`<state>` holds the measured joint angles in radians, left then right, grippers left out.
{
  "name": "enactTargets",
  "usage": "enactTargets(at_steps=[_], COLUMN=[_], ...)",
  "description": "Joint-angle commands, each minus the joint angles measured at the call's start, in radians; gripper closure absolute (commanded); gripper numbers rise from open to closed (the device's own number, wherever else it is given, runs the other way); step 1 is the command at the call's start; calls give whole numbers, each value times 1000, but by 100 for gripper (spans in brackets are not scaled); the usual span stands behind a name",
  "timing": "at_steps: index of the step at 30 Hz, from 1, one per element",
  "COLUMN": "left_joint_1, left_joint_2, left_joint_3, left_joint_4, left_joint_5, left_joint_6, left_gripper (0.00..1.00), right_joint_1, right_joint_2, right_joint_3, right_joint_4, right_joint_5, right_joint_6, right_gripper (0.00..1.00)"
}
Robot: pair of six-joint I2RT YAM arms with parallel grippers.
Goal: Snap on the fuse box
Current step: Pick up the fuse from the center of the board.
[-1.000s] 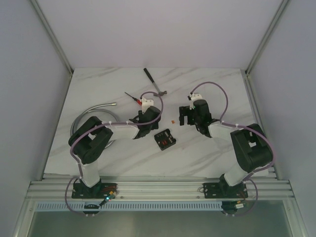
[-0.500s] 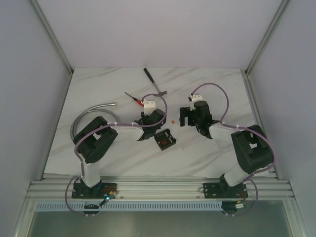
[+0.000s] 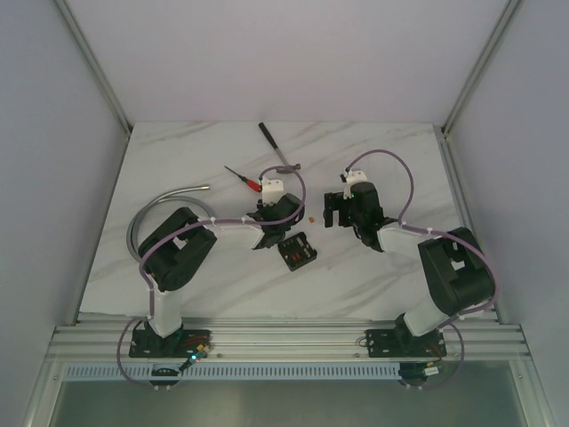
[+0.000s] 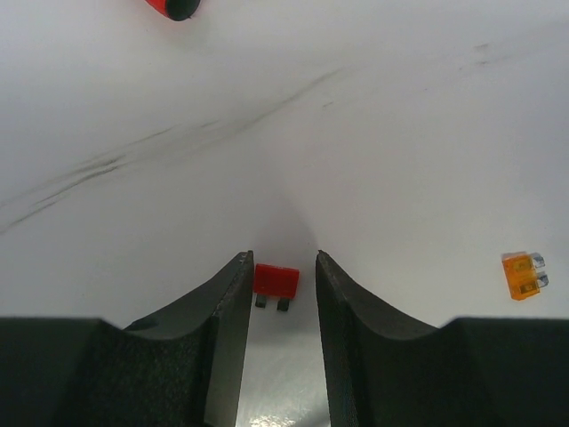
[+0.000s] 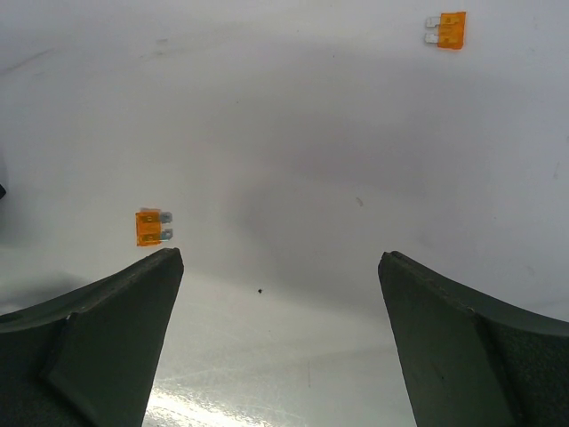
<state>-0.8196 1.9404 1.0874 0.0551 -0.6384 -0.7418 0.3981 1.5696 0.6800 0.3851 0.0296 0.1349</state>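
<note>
The fuse box (image 3: 297, 251), small, black and square with red fuses on its face, lies on the marble table between the arms, free of both grippers. My left gripper (image 4: 276, 262) is low over the table just beyond the box (image 3: 277, 212). Its jaws stand narrowly apart around a loose red fuse (image 4: 276, 281) that lies flat, with a gap on its right side. My right gripper (image 5: 280, 258) is wide open and empty, right of the box in the top view (image 3: 332, 218).
Loose orange fuses lie on the table (image 5: 152, 226), (image 5: 447, 29), (image 4: 521, 275). A red-handled screwdriver (image 3: 244, 178) and a dark-handled tool (image 3: 277, 153) lie at the back. A grey flexible hose (image 3: 156, 206) curves at the left.
My left arm has moved slightly to the right, its gripper still beside the fuse box. The right arm and the box have not moved.
</note>
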Motion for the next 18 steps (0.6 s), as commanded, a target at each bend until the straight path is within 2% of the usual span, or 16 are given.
enactTargets(at_steps=[1, 7, 18], left_joint_1=[-6, -4, -4], left_joint_2=[62, 52, 57], left_joint_3=[-42, -56, -59], left_joint_4=[-165, -166, -218], left_joint_5=[139, 211, 206], left_joint_6=[15, 62, 116], left_gripper=[57, 61, 61], right_joint_1=[-3, -3, -3], right_joint_2=[-22, -22, -22], right_joint_3=[-17, -17, -16], right_joint_4=[28, 28, 28], right_joint_5=[-5, -5, -8], right_joint_6=[11, 12, 15], right_gripper=[0, 0, 0])
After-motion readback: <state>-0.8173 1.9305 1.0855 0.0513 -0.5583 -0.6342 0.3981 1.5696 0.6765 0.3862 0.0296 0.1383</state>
